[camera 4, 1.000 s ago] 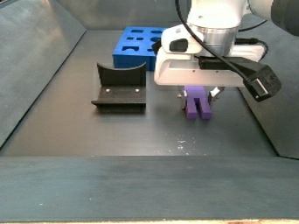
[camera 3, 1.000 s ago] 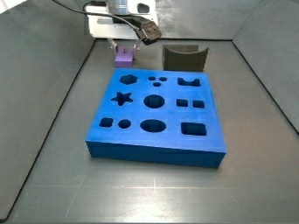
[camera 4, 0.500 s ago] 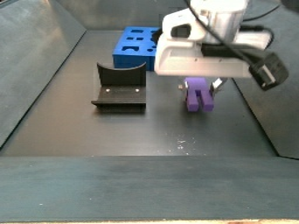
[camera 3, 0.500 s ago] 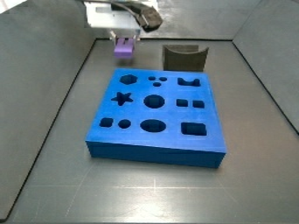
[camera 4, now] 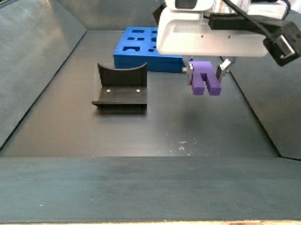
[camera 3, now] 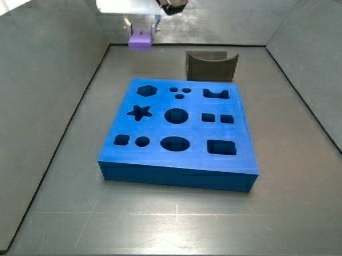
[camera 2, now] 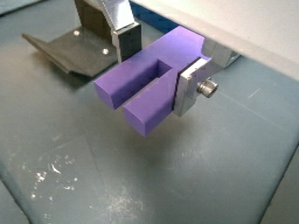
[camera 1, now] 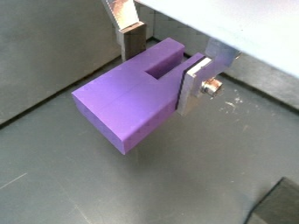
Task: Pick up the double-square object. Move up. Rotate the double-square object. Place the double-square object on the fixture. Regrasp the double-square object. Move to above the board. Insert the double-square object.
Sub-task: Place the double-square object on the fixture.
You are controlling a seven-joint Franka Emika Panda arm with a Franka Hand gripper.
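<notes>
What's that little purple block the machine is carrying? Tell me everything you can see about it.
The double-square object is a small, matte, lavender-purple block that looks like plastic, with flat faces and a straight slot cut into one end, leaving two square prongs. The gripper holds it, the silver fingers pressing its opposite sides. In a side view it hangs in the air, prongs pointing toward the camera, clear of the floor, beside the fixture and touching nothing but the gripper.

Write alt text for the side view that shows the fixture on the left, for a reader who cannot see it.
The gripper holds the purple double-square object in the air, clear of the dark floor. The empty fixture sits to its left, and the blue board lies behind.
</notes>
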